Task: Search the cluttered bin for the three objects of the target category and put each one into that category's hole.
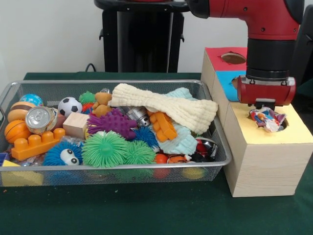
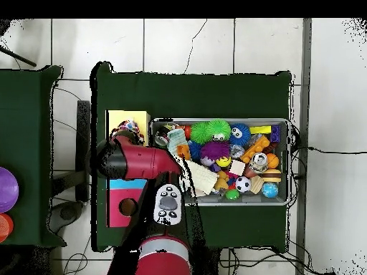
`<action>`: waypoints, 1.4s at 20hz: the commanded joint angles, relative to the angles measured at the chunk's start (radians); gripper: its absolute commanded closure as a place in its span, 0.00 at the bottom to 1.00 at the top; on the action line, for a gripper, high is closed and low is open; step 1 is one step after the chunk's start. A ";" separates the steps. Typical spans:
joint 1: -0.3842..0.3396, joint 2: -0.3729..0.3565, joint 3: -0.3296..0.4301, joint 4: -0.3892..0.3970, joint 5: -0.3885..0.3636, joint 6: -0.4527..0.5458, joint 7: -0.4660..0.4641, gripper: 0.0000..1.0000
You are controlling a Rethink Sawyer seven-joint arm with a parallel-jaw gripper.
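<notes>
Crumpled wrapper (image 1: 266, 119) is sitting at the yellow box's hole (image 1: 282, 123); we are hovering just above, unable to tell whether our jaws are spread.

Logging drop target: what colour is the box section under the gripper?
Yellow top section, with the gripper above its hole; clearest in the front view.
</notes>
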 commanded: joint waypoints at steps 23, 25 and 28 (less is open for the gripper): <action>-0.022 0.022 -0.010 0.079 -0.036 -0.001 0.143 0.00; -0.023 0.023 -0.010 0.074 -0.033 0.003 0.143 0.00; -0.031 0.026 -0.003 0.074 -0.033 -0.003 0.142 0.00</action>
